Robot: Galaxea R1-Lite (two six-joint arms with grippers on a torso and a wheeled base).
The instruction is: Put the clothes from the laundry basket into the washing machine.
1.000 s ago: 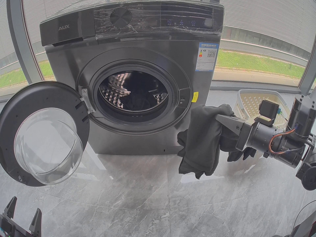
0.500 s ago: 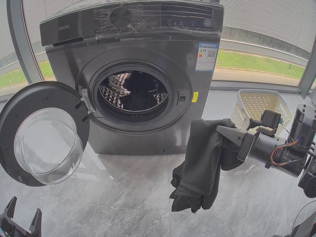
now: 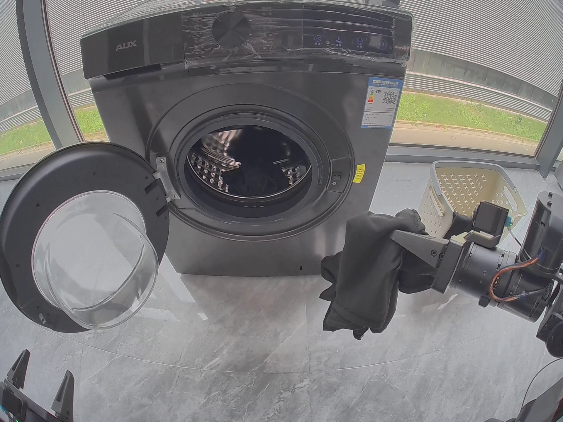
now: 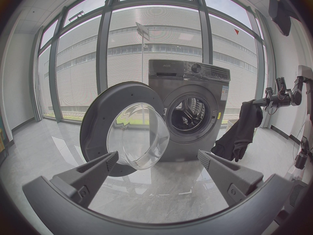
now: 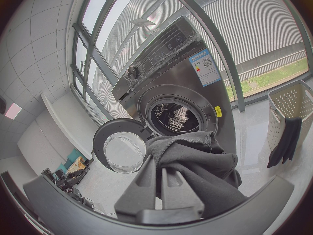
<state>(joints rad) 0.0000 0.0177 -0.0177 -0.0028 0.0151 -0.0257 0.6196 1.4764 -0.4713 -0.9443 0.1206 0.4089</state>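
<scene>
Black garment (image 3: 366, 276), grey washing machine (image 3: 246, 147), cream perforated laundry basket (image 3: 469, 191)

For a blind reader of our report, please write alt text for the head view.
The right claw holds a dark garment hanging above the floor, in front of a washing machine whose door stands open to the left. A white laundry basket stands to its right.

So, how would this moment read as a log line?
right end effector: shut on black garment | washer door: open | left end effector: open
</scene>
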